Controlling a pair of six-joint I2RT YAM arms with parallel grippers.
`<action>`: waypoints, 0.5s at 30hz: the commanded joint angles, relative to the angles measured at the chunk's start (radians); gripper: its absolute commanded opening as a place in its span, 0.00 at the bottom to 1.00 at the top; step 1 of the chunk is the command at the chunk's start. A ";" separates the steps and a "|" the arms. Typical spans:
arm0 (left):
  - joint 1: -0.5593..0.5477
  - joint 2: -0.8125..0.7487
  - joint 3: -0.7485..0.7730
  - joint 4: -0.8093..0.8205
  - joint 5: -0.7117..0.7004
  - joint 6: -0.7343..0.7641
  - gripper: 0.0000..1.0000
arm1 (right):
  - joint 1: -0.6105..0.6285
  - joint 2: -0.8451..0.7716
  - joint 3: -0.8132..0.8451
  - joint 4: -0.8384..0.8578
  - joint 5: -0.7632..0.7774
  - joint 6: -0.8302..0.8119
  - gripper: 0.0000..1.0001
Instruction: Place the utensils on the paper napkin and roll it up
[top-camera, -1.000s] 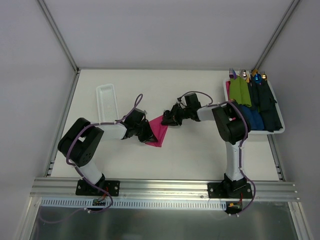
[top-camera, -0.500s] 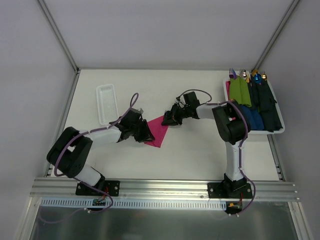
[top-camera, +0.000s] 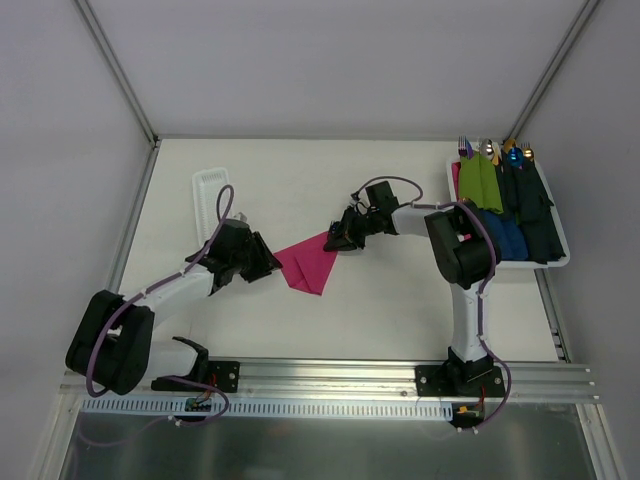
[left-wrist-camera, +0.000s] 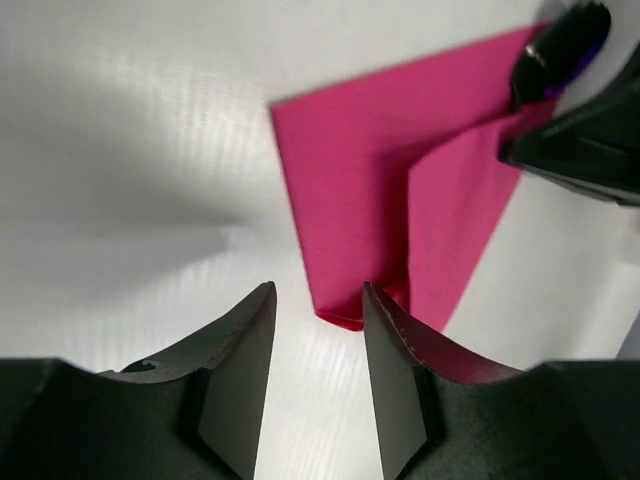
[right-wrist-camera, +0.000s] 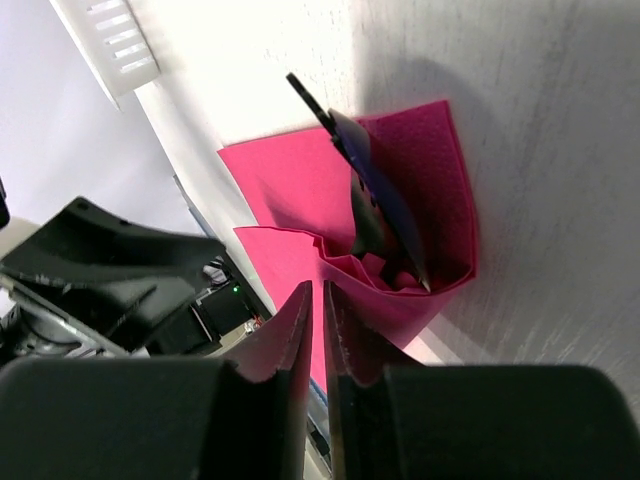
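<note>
Well, the paper napkin (top-camera: 308, 265) lies on the table (top-camera: 400, 320) near the middle of the top view, partly folded over itself, not yet a roll. The dark utensils (right-wrist-camera: 385, 215) sit in its crumpled fold at the centre of the right wrist view, with one glossy purple tip (left-wrist-camera: 560, 40) poking past the pink edge at the upper right of the left wrist view. I cannot tell spoon from fork there. The right gripper (right-wrist-camera: 318, 290) has its fingers pressed almost together, with a sliver of pink between them, so I judge it to be pinching the napkin's upper corner. The left gripper (left-wrist-camera: 318, 292) stands with its fingers apart and holds nothing. The napkin's folded lower corner lies just beyond its tips. The main risk, as I read it, is that thin paper pinched at one corner could tear or drag the whole sheet if that arm pulls while the other is not pinning it. The utensils rest loosely in the fold and stick out at an angle, so a tilt or tug could let them slide out onto the table. The loose flap could also spring open if the left fingers close on only one layer, or miss the corner and push it away.
</note>
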 joint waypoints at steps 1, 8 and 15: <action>0.041 0.013 0.000 -0.009 -0.045 0.011 0.40 | 0.001 0.040 0.011 -0.086 0.089 -0.052 0.12; 0.093 0.131 0.056 0.051 -0.007 0.061 0.41 | 0.007 0.040 0.020 -0.104 0.093 -0.066 0.12; 0.105 0.295 0.099 0.191 0.076 0.050 0.43 | 0.015 0.039 0.040 -0.142 0.104 -0.093 0.11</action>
